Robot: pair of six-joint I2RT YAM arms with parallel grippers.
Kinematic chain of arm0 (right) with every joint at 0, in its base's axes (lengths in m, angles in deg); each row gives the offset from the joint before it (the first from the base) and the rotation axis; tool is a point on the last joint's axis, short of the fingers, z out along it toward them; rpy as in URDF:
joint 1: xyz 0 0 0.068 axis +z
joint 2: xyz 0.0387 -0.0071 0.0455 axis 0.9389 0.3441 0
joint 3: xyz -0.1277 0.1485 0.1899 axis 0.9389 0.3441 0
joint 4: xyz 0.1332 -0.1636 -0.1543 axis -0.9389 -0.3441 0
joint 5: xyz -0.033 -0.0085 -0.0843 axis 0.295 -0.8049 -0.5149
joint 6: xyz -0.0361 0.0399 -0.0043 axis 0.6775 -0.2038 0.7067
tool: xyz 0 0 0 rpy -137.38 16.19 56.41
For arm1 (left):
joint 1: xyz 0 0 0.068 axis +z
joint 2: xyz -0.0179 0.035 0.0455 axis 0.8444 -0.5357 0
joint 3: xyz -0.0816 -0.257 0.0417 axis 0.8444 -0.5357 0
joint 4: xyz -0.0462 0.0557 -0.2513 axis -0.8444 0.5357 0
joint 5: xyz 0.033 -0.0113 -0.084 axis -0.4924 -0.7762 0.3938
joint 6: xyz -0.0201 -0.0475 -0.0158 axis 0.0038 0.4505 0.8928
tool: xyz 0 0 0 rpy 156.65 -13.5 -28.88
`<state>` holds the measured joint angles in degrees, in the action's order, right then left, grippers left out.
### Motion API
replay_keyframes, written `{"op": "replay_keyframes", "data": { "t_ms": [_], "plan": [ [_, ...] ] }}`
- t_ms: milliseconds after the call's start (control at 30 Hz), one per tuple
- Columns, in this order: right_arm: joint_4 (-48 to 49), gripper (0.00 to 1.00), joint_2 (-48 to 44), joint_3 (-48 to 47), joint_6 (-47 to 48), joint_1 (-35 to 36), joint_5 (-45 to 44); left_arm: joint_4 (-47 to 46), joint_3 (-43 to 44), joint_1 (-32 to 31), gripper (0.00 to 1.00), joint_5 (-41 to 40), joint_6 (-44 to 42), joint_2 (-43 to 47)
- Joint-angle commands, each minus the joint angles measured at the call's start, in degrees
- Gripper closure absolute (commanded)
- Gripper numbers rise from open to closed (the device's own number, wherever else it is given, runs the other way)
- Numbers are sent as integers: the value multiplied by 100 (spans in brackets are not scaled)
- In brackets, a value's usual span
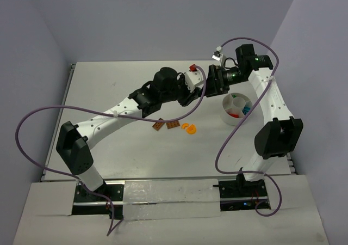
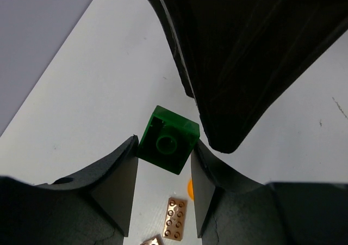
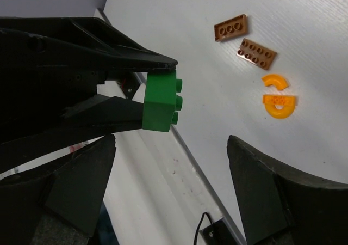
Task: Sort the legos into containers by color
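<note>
The left gripper (image 2: 164,147) has a green brick (image 2: 167,140) pinched between its two fingertips. It holds the brick up off the table (image 1: 109,92), out toward the far middle and just left of the white bowl (image 1: 225,117). The brick is turned on its side, so its studs point sideways rather than up. The right gripper (image 3: 171,141) has reached in from the right and faces the left one almost nose to nose, with its jaws spread wide and nothing between them. One of its black fingers sits right by the brick's corner, but I cannot tell whether it touches. On the table, nearer and a bit to the left of the two grippers, two brown plates (image 3: 231,27) (image 3: 256,53) lie flat close to each other. Just to their right are two orange curved pieces (image 3: 274,81) (image 3: 279,103), almost touching. The bowl stands on the right side of the table beside the right arm. It holds some red pieces (image 1: 235,113) in one wedge and a teal piece (image 1: 246,110) in what looks like the next wedge to the right.
</note>
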<state>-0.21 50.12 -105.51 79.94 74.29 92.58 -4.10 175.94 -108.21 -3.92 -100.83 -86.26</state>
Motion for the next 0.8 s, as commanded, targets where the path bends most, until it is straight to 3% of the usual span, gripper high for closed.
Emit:
{"op": "replay_keyframes", "data": {
  "t_ms": [0,333,633,767],
  "plan": [
    [-22,14,-138,-68,75,50,258,-431,154,-154,100,-218,108,173],
    [107,35,-93,-105,-89,51,413,-566,22,-329,100,-212,-4,228],
    [130,45,-40,-132,-92,51,508,-685,-30,-384,100,-203,-66,280],
    [13,65,-33,-123,68,51,498,-734,-58,-389,100,-316,-68,280]
  ]
}}
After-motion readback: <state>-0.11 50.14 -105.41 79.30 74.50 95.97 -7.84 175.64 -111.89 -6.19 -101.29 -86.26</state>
